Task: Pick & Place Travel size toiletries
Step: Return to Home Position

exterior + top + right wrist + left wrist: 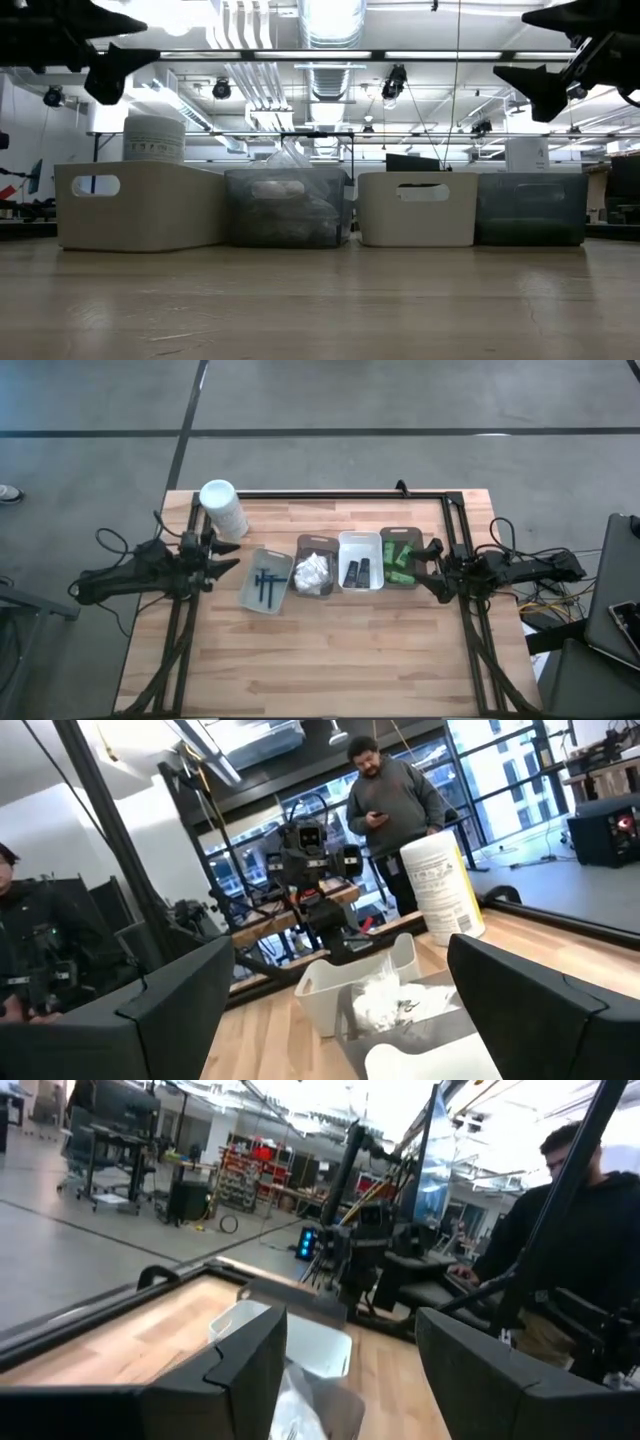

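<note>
**A:** Toiletries — location?

**B:** All binned, in a row on the tabletop (330, 660): razors (266, 582) in the grey bin (246, 596), white packets (314, 572) in the dark bin (301, 543), black tubes (359, 572) in the white bin (343, 538), green bottles (400, 556) in the end bin (385, 532).

**A:** Grippers?

**B:** Left gripper (228, 556) beside the grey bin, right gripper (428, 567) beside the end bin — both raised, fingers spread, empty.

**A:** Step?

**B:** Homing, I judge. Next move calls only for parking both arms clear of the bins.
</note>
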Controlling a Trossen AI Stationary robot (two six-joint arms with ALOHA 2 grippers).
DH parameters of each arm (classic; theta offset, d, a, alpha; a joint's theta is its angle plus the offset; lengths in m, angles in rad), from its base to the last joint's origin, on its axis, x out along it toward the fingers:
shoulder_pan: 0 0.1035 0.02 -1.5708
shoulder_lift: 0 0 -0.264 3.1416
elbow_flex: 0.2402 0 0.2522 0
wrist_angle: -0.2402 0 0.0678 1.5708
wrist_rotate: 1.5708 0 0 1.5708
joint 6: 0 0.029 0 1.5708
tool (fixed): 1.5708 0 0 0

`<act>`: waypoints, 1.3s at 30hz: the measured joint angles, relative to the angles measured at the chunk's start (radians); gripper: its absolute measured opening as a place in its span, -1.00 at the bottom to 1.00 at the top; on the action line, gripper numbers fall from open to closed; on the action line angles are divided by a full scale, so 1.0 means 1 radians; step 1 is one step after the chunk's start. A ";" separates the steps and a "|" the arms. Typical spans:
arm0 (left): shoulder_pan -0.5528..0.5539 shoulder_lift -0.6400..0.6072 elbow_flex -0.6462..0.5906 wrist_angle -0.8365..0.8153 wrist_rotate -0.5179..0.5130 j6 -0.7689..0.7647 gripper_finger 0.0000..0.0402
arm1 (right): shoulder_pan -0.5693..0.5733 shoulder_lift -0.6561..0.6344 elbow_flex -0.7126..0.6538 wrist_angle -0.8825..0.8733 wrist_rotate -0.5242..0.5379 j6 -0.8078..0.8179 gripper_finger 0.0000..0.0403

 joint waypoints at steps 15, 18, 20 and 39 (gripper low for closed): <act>0.000 -0.001 -0.156 0.151 0.039 -0.037 0.13 | 0.000 0.000 0.000 -0.001 0.000 0.000 0.81; 0.000 -0.001 -0.192 0.180 0.039 -0.054 0.13 | 0.000 0.000 0.000 -0.001 0.000 0.000 0.81; 0.000 -0.001 -0.213 0.183 0.036 -0.069 0.13 | 0.000 0.000 0.000 -0.001 -0.001 0.000 0.81; 0.001 0.002 -0.216 0.141 -0.080 -0.084 0.13 | -0.001 -0.076 0.002 -0.020 -0.002 0.000 0.81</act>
